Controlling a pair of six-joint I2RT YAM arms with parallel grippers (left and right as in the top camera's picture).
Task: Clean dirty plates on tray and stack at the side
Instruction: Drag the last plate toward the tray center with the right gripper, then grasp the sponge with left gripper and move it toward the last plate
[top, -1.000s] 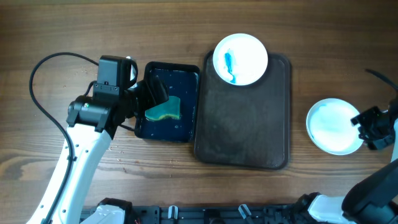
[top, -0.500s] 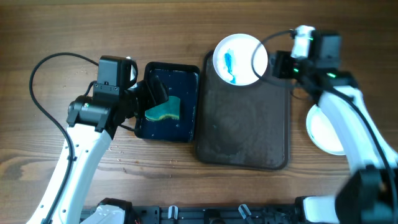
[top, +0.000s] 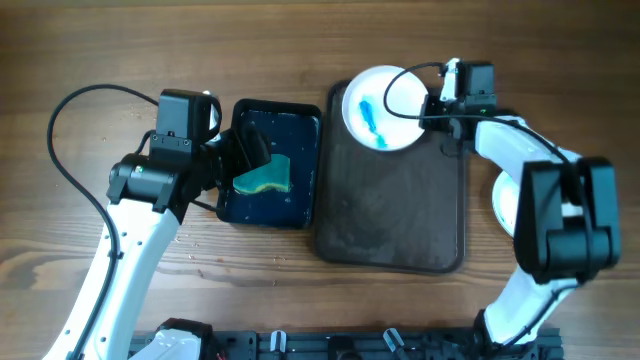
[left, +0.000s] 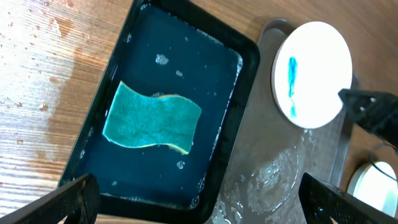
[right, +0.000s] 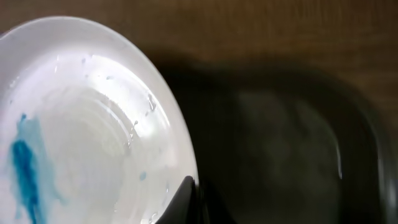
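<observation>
Pinching the rim of the stained plate (top: 378, 100), upper centre, is the right gripper (top: 428, 104); the left gripper (top: 245, 152) hangs spread above the sponge (left: 152, 117).

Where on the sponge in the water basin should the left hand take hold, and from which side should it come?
Probably across its two long edges near the middle, from straight above: the sponge lies flat inside the basin, whose walls block any sideways approach.
</observation>
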